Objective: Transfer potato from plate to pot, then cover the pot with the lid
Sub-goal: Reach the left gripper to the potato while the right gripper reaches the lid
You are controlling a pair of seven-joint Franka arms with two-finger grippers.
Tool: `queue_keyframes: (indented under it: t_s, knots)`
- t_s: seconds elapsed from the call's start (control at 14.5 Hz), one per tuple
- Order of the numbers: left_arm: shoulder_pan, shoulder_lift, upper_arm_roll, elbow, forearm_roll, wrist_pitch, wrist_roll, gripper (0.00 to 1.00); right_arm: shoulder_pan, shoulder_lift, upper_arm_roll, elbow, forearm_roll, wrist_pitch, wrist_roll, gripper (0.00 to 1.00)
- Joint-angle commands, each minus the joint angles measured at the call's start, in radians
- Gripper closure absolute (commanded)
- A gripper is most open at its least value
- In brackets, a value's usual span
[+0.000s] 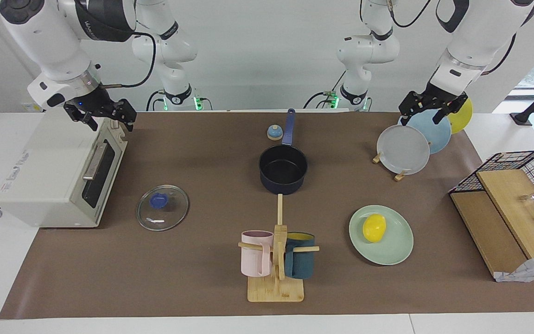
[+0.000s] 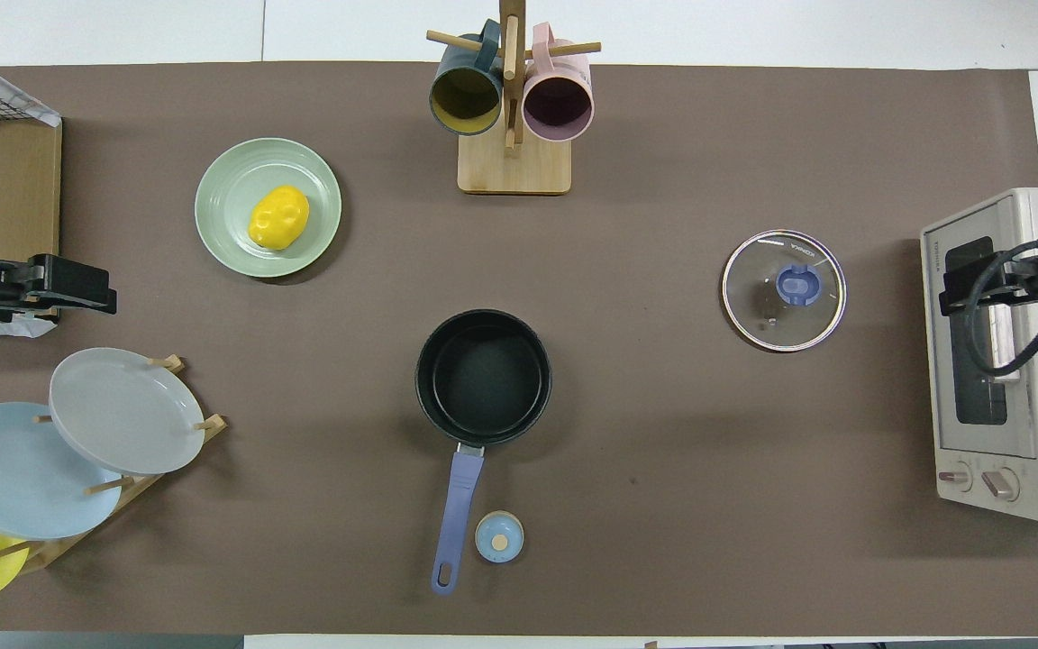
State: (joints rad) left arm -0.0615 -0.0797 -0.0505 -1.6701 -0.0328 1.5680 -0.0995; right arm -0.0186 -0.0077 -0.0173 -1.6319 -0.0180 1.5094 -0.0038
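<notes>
The yellow potato (image 1: 374,227) (image 2: 278,216) lies on the mint-green plate (image 1: 397,253) (image 2: 222,225), toward the left arm's end of the table. The dark navy pot (image 1: 283,169) (image 2: 483,377) stands empty mid-table, its blue handle pointing toward the robots. The glass lid (image 1: 174,208) (image 2: 783,288) lies flat on the mat beside the toaster oven, blue knob up. My left gripper (image 1: 431,113) (image 2: 77,288) is open and empty, raised near the plate rack. My right gripper (image 1: 107,118) (image 2: 978,288) is open and empty, raised over the toaster oven.
A mug tree (image 1: 277,260) (image 2: 512,108) with a pink and a dark teal mug stands farther from the robots than the pot. A small bell (image 1: 274,132) (image 2: 499,536) sits beside the pot handle. There are also a plate rack (image 1: 406,148), a toaster oven (image 1: 58,171) and a wire basket with boards (image 1: 512,208).
</notes>
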Motion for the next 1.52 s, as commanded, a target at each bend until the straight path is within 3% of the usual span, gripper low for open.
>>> queue_keyframes:
  t_s: [0.0, 0.48, 0.69, 0.83, 1.1, 1.45]
  knots:
    - [-0.001, -0.005, 0.000, 0.001, 0.005, 0.001, 0.007, 0.00, -0.011, -0.021, 0.004, -0.020, 0.021, 0.012, -0.033, 0.00]
    - [-0.003, -0.005, 0.000, -0.003, 0.004, 0.032, -0.002, 0.00, -0.001, -0.043, 0.014, -0.061, 0.023, 0.032, -0.036, 0.00]
    - [-0.003, -0.006, 0.000, -0.013, 0.004, 0.040, -0.016, 0.00, 0.016, -0.061, 0.017, -0.181, 0.036, 0.193, -0.039, 0.00]
    - [-0.004, 0.003, 0.000, -0.011, -0.001, 0.075, -0.046, 0.00, 0.019, -0.007, 0.017, -0.201, 0.038, 0.267, -0.059, 0.00]
    - [-0.040, 0.159, 0.000, 0.039, -0.004, 0.167, -0.046, 0.00, 0.025, 0.121, 0.017, -0.210, 0.039, 0.405, -0.117, 0.00]
    - [-0.070, 0.503, -0.005, 0.234, -0.016, 0.268, -0.019, 0.00, 0.040, 0.195, 0.019, -0.327, 0.039, 0.652, -0.136, 0.00]
